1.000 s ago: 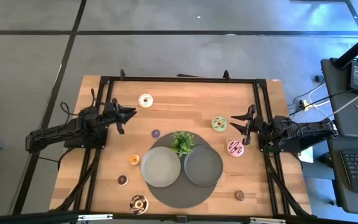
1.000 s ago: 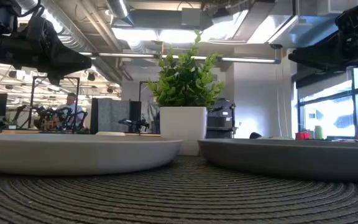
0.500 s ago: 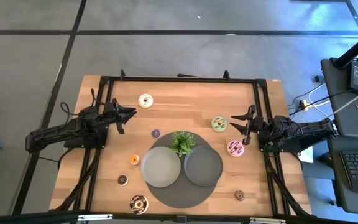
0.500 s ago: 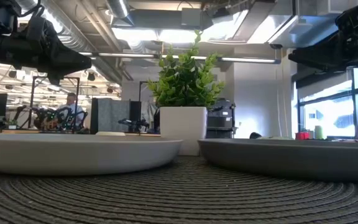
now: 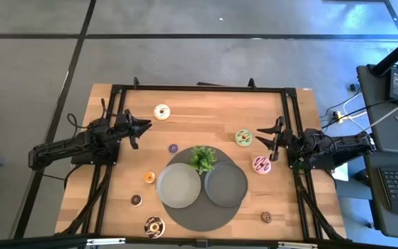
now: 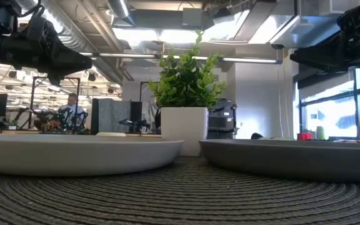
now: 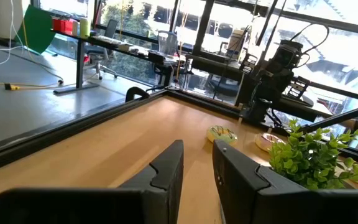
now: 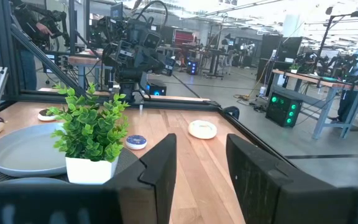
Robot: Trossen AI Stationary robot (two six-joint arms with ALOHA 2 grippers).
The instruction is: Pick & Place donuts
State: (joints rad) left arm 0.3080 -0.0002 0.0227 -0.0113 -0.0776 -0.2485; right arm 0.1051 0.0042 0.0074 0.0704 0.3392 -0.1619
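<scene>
The high view shows the donuts lying flat on the wooden table: white [image 5: 162, 111], green [image 5: 243, 137], pink [image 5: 262, 164] and chocolate [image 5: 153, 226], with purple [image 5: 173, 148], orange [image 5: 149, 177], brown [image 5: 136, 200] and tan [image 5: 266, 217] minis. My left gripper [image 5: 144, 126] hovers open by the table's left side, near the white donut. My right gripper [image 5: 260, 136] hovers open at the right side, just right of the green donut. The left wrist view shows the open left gripper [image 7: 197, 169] with the green donut [image 7: 221, 134] ahead. In the right wrist view, the white donut [image 8: 202, 129] lies beyond the open right gripper [image 8: 201, 163].
Two grey plates [image 5: 178, 185] [image 5: 225, 184] sit side by side on a round dark mat [image 5: 200, 218] at the table's near middle. A small potted plant [image 5: 202, 158] stands behind them. A black frame [image 5: 199, 88] runs along the table's edges. People show in the room beyond.
</scene>
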